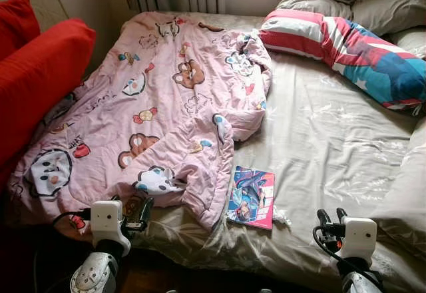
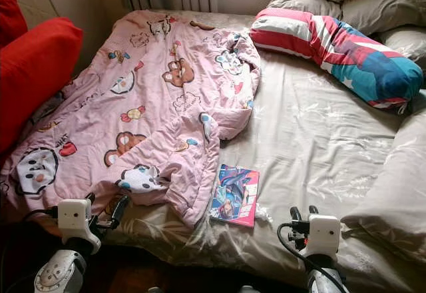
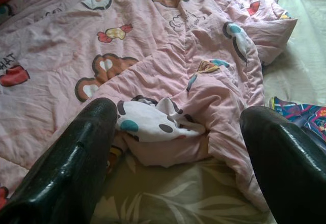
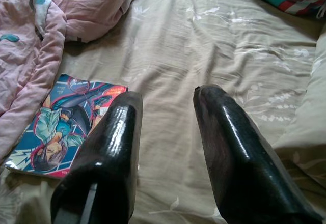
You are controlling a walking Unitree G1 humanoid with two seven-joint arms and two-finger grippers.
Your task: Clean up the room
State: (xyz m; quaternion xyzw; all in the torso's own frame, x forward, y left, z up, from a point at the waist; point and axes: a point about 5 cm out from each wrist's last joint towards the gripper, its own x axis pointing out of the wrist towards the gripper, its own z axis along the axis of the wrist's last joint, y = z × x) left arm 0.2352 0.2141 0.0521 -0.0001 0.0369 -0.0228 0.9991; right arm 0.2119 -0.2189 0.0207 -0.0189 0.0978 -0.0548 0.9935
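1. On the beige-sheeted bed point(image 1: 333, 140), at our 12 o'clock, we see a comic book point(image 1: 251, 198) touching the rumpled pink cartoon quilt point(image 1: 160, 113) at 10.
2. Our left gripper point(image 3: 178, 147) hovers, fingers wide apart, at the quilt's near edge.
3. Our right gripper point(image 4: 165, 132), fingers parted, hangs over bare sheet beside the book.

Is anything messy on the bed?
Yes. The pink cartoon blanket lies rumpled and bunched across the robot's left side of the bed, not spread flat. A comic book lies loose on the beige sheet beside the blanket's edge.
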